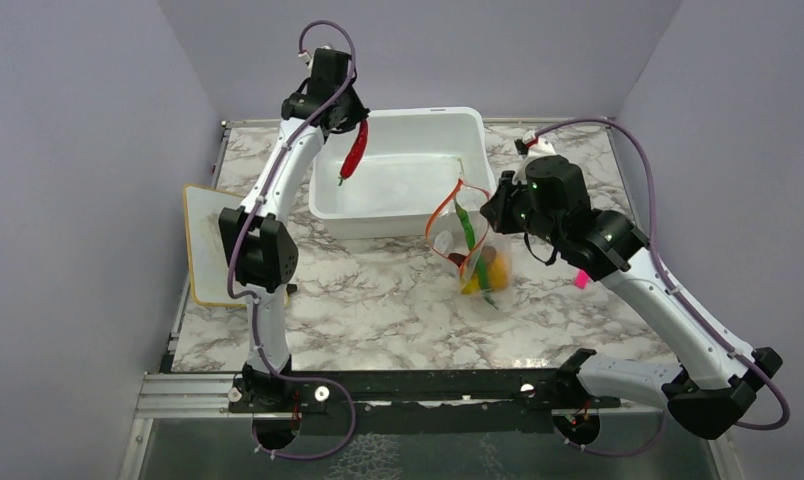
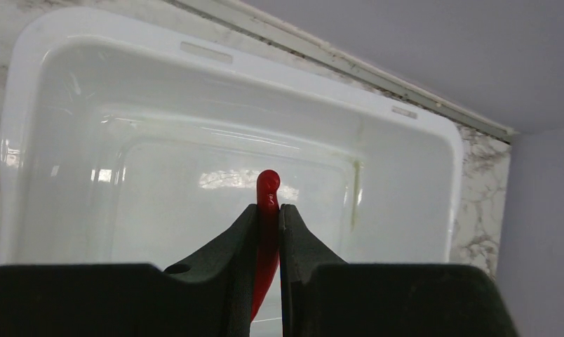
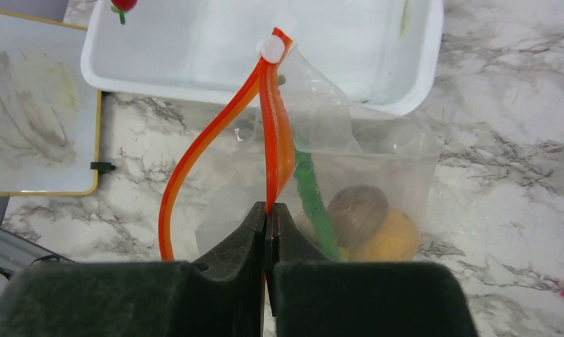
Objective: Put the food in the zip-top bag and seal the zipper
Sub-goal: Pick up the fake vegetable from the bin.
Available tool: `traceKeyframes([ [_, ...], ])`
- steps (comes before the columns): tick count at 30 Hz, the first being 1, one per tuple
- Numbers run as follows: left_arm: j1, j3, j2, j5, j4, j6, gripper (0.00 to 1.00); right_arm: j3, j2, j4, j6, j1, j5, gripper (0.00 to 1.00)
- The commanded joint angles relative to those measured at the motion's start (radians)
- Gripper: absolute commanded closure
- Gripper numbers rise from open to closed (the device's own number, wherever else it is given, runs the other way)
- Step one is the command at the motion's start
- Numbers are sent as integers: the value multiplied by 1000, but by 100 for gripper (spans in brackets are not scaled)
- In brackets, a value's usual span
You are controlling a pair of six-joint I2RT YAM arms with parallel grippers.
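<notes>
While nipping the red chili (image 2: 268, 184) in the left gripper (image 2: 269, 210), hangs over the far-left rim of the white tub (image 1: 373, 222); off its near-right corner, pinches the zipper (image 3: 276, 140) in the closed right gripper (image 3: 267, 209), zip-top bag (image 3: 321, 119) gaping (pod (image 3: 311, 196) inside), marble (image 1: 378, 310) bare nearer.

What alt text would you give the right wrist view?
The right gripper is shut on the orange-red zipper strip of a clear crinkly plastic bag, whose mouth gapes; a long green pod, brown ball and orange fruit lie inside, near a white rectangular tub.
</notes>
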Motion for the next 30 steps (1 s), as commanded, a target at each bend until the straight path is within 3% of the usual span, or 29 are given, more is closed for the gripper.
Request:
traceKeyframes([
  [1, 3, -42, -127, 107, 78, 20, 97, -70, -33, 119, 93, 5, -91, 99],
  [8, -11, -181, -281, 282, 249, -29, 97, -143, -75, 184, 248, 5, -216, 99],
  [10, -19, -311, -363, 320, 359, -46, 97, -174, -90, 199, 298, 5, -263, 99],
  [15, -23, -789, -668, 348, 812, -146, 96, -282, -165, 251, 340, 5, -240, 99],
  [17, -28, -897, -753, 342, 880, -160, 96, -342, -213, 299, 355, 5, -214, 99],
  [25, -39, -1045, -909, 464, 968, -257, 95, -456, -323, 343, 480, 5, -249, 99],
  [30, -57, -1039, -915, 567, 984, -266, 93, -506, -311, 418, 542, 5, -267, 99],
])
